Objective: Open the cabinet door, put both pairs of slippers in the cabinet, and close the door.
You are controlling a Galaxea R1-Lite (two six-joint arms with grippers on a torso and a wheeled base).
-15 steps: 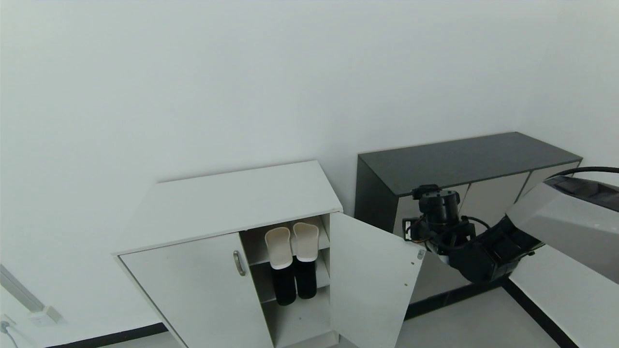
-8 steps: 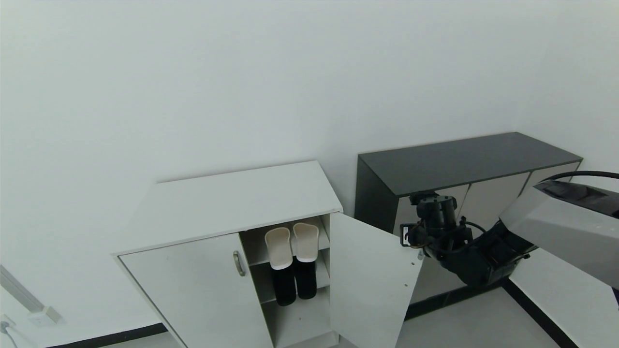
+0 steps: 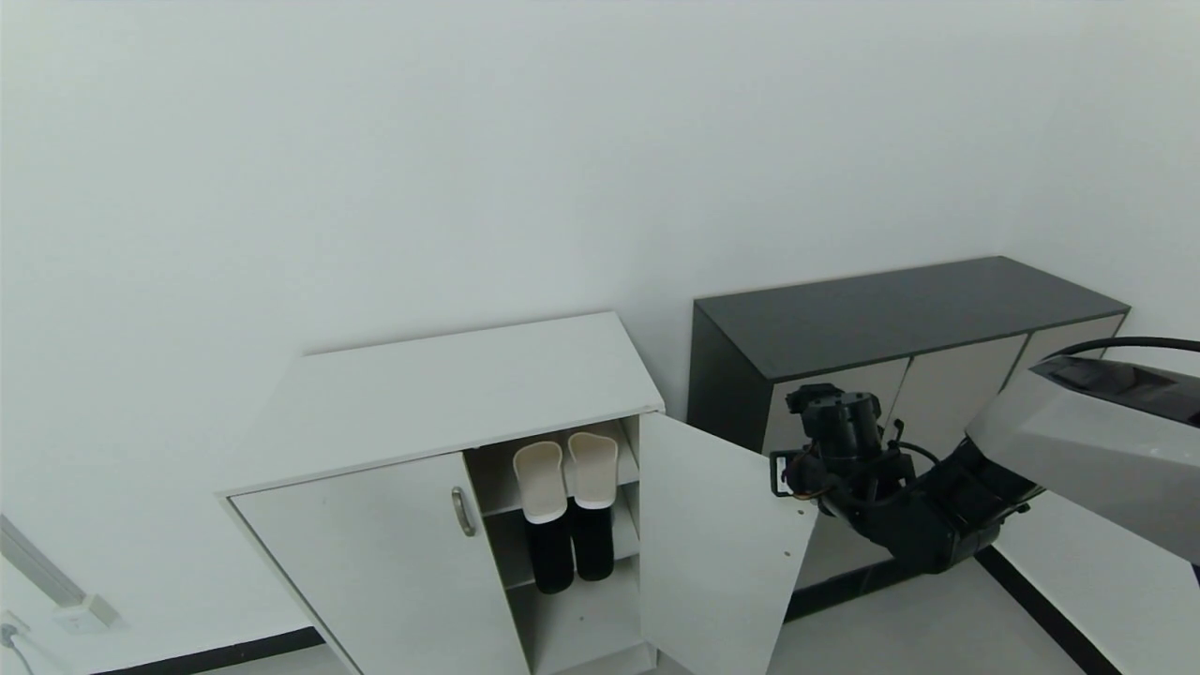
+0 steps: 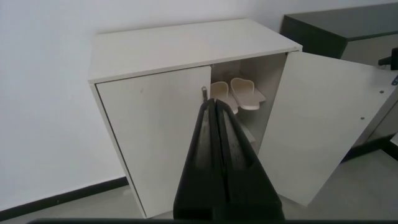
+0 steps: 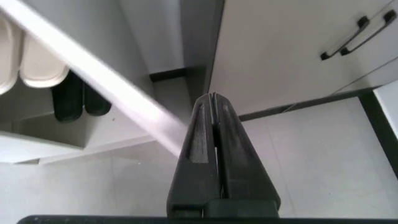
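Closing the door (image 3: 722,544) is, we judge, the step in hand. Both pairs are already inside the cabinet (image 3: 450,394), with the pale slippers (image 3: 565,473) on the upper shelf and the black slippers (image 3: 572,553) on the shelf below. The door stands wide open. Our right claw (image 3: 784,472) is at its free edge, on the outer side, with its fingers pressed together and pinching nothing. We cannot tell whether it is touching the panel. Our left claw (image 4: 214,109) is also pressed together and empty, hanging in front of the cabinet and well apart from it.

To do this well, we should press on the outer face near the free edge. The push should follow the hinge's arc slowly so the claw doesn't slip off. The dark sideboard (image 3: 891,314) just beside leaves the arm little room. We finish once the door sits flush.
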